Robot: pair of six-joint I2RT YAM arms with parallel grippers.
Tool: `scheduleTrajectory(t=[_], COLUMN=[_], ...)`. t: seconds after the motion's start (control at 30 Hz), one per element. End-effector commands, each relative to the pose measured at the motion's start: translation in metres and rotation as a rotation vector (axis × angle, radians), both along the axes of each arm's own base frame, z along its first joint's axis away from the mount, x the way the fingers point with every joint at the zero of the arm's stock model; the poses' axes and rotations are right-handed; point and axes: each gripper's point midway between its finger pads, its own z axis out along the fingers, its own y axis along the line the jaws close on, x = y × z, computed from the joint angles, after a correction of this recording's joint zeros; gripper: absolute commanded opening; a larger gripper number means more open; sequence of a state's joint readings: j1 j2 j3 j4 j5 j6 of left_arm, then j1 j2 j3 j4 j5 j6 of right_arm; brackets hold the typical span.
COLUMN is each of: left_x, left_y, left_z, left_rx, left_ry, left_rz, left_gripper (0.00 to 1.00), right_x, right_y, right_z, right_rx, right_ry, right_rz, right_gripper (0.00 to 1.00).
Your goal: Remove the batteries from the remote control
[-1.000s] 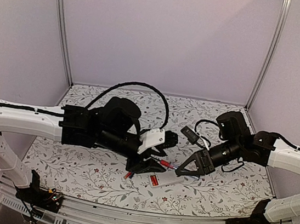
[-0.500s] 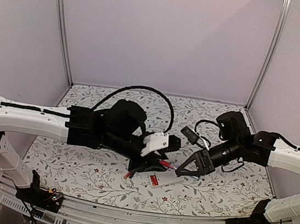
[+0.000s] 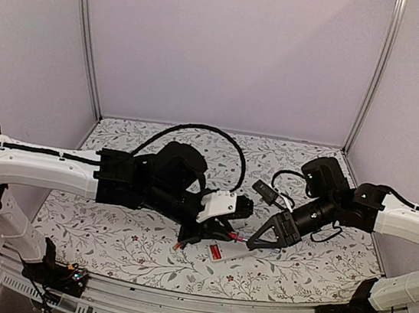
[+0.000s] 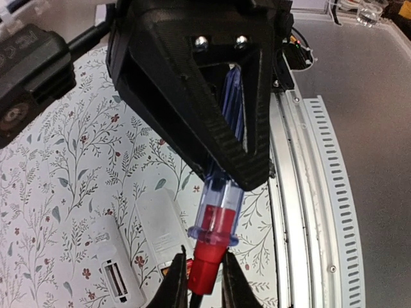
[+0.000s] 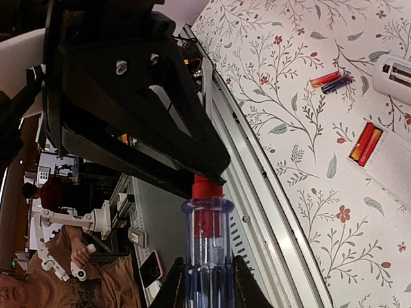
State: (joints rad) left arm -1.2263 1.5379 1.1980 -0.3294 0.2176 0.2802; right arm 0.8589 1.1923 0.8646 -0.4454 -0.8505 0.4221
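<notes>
Right hand [image 5: 204, 285] clamped on screwdriver [image 5: 207, 224] blue handle; left hand [image 4: 200, 282] pinching its red end.

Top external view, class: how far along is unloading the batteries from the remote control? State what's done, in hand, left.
Done: two batteries lie loose on the table. In hand: the screwdriver, with the right gripper on its blue handle and the left gripper on its red end, perhaps a handover. Left: two more red cylinders lie side by side at a white piece's end; whether they are seated in it is unclear.
</notes>
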Motion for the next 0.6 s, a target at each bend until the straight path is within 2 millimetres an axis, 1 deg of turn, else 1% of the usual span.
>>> scheduleTrajectory(t=[0.0, 0.03, 0.07, 0.1, 0.17, 0.2, 0.27, 0.37, 0.43, 0.5, 0.53, 0.57], left_x=[-0.003, -0.001, 0.0, 0.001, 0.005, 0.007, 0.009, 0.014, 0.016, 0.017, 0.017, 0.016], left_y=[-0.004, -0.003, -0.003, -0.003, -0.002, 0.0, 0.001, 0.005, 0.01, 0.014, 0.015, 0.018], left_z=[-0.008, -0.008, -0.008, -0.008, -0.006, -0.005, -0.005, -0.004, -0.005, 0.001, 0.004, 0.005], left_rx=[0.011, 0.002, -0.009, -0.024, -0.069, -0.086, -0.118, -0.16, -0.185, -0.231, -0.244, -0.252], left_ry=[0.036, 0.048, 0.067, 0.095, 0.171, 0.211, 0.279, 0.377, 0.446, 0.501, 0.521, 0.543], left_rz=[0.028, 0.04, 0.055, 0.067, 0.094, 0.106, 0.123, 0.154, 0.166, 0.154, 0.147, 0.143], left_gripper=[0.0, 0.0, 0.0, 0.0, 0.0, 0.0, 0.0, 0.0, 0.0, 0.0, 0.0, 0.0], right_x=[0.01, 0.013, 0.015, 0.018, 0.023, 0.026, 0.027, 0.03, 0.034, 0.037, 0.036, 0.034], right_y=[0.008, 0.007, 0.007, 0.006, 0.004, 0.003, 0.003, 0.003, 0.001, -0.002, -0.001, 0.0], right_z=[0.023, 0.021, 0.02, 0.018, 0.019, 0.02, 0.023, 0.027, 0.022, 0.016, 0.015, 0.019], right_rx=[0.087, 0.079, 0.073, 0.065, 0.062, 0.068, 0.099, 0.15, 0.152, 0.154, 0.165, 0.196], right_ry=[-0.087, -0.096, -0.106, -0.12, -0.156, -0.174, -0.196, -0.221, -0.237, -0.255, -0.259, -0.262], right_rz=[-0.018, -0.031, -0.044, -0.061, -0.093, -0.106, -0.122, -0.154, -0.188, -0.208, -0.204, -0.193], right_gripper=[0.09, 0.19, 0.32, 0.48, 0.64, 0.7, 0.76, 0.81, 0.83, 0.84, 0.85, 0.85])
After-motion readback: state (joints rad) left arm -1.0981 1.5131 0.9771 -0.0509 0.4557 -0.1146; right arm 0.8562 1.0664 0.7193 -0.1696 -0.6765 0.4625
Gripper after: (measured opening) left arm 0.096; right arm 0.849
